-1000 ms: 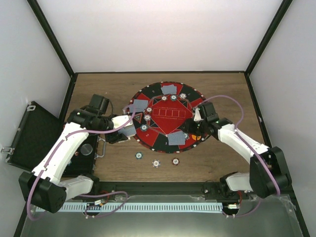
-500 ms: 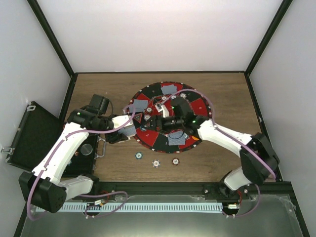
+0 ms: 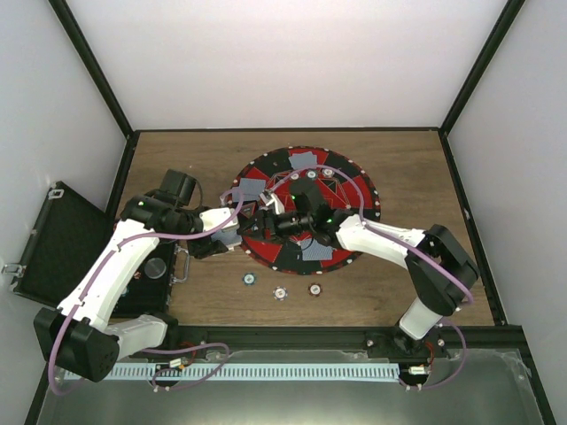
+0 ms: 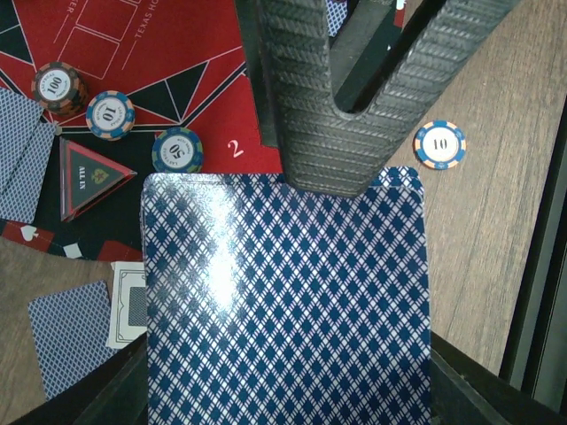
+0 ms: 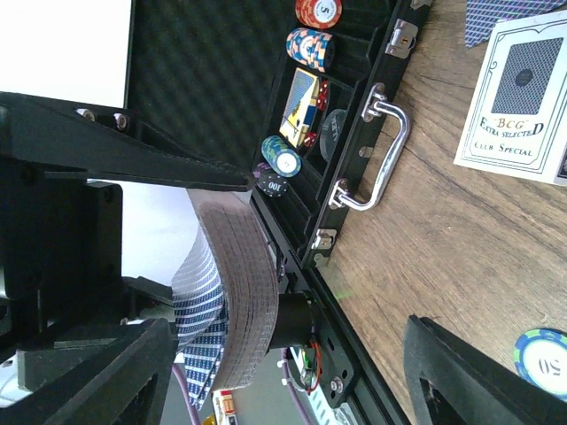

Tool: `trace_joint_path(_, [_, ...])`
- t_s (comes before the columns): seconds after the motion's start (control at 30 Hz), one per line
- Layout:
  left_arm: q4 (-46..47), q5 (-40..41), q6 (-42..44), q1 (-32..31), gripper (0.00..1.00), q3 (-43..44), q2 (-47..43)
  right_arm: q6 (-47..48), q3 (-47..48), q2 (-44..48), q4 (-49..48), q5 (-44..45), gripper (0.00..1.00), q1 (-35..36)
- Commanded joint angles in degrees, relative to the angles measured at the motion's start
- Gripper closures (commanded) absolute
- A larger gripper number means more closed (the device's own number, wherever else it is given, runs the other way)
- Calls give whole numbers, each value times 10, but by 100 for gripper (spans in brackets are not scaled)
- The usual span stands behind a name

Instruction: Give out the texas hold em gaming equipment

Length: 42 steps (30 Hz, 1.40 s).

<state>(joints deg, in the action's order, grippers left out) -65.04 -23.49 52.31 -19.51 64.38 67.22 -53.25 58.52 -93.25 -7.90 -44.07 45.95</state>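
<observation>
My left gripper (image 3: 227,235) is shut on a deck of blue-backed cards (image 4: 283,301), held over the left rim of the round red and black poker mat (image 3: 347,190). My right gripper (image 3: 259,218) has reached across the mat to the deck. Its jaws are open, with the deck's edge (image 5: 244,292) between them. Its ribbed fingers (image 4: 310,106) stand at the deck's far edge. Dealt cards (image 3: 304,160) lie on the mat. Striped chips (image 4: 111,113) sit on the mat and loose chips (image 3: 280,292) on the wood. I cannot make out round marker discs.
An open black case (image 3: 53,243) with chips (image 5: 306,46) in its slots lies at the left, its handle (image 5: 376,150) facing the mat. A white card box (image 5: 518,97) lies on the wood beside it. A triangular all-in marker (image 4: 93,177) sits on the mat.
My right arm has swung from the mat's right side across to the left, up to the deck. My left arm and the deck have not moved.
</observation>
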Motion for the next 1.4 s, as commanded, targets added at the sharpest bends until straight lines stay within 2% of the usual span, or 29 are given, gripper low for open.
trace_joint_path(0.0, [13,-23,3,-5,96,7,-2,4,27,1,-2,-2,27,11])
trace_joint_path(0.3, [13,-21,4,-5,96,6,-4,48,-3,53,91,53,31,-16])
trace_joint_path(0.5, [13,-21,5,-5,96,7,-3,43,-11,87,84,51,32,-31])
trace_joint_path(0.83, [12,-22,1,-7,96,10,-2,20,81,-13,41,6,32,16])
trace_joint_path(1.17, [11,-22,2,-8,96,12,0,-22,103,-89,-32,-39,34,31])
trace_joint_path(1.37, [11,-21,1,-8,96,14,-1,-24,103,-120,-38,-48,38,21])
